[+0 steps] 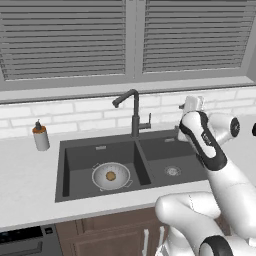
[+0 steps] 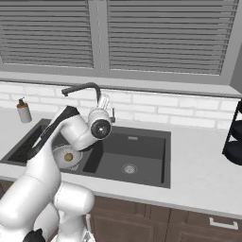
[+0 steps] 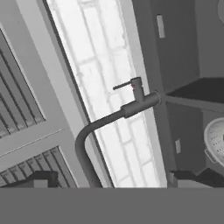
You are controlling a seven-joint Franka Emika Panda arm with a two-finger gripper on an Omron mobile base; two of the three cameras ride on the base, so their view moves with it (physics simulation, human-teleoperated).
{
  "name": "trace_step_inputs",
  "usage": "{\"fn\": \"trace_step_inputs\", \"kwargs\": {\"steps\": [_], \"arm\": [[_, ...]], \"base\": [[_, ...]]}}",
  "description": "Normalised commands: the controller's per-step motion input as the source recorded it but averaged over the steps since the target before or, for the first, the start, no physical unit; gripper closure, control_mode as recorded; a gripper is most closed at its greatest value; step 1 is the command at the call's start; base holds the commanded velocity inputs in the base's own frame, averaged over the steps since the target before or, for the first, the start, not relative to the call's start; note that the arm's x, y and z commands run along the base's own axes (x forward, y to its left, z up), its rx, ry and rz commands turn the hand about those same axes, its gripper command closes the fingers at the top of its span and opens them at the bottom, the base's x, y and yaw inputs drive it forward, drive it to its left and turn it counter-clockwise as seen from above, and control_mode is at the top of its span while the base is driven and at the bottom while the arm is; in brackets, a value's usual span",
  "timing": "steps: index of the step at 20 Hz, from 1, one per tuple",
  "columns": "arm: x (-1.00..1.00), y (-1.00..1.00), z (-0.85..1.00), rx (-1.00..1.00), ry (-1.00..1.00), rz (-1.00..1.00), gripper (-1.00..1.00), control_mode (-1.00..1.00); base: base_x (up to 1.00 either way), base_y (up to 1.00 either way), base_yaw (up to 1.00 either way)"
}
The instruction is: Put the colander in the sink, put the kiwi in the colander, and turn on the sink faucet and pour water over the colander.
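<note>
In the hand view the colander [image 3: 215, 141] is cut by the right edge; the robot arm hides part of it from the right base camera

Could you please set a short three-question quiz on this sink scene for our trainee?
1. True or false: the kiwi lies in the colander.
2. Which basin of the sink holds the colander in the left base view: A left, B right?
3. Fill in: no water runs from the sink faucet, and the end effector is ____.

Key: 1 true. 2 A. 3 open.
</note>
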Motion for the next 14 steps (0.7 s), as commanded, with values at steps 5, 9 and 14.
{"fn": "trace_step_inputs", "kwargs": {"steps": [5,9,14], "arm": [[0.0,-0.03,-0.22,0.39,0.0,-0.19,-1.0,-1.0],[0.0,0.0,-0.08,0.38,0.0,-0.17,-1.0,-1.0],[0.18,0.0,-0.02,0.41,0.19,-0.07,-1.0,-1.0]], "base": [[0.0,0.0,0.0],[0.0,0.0,0.0],[0.0,0.0,0.0]]}}
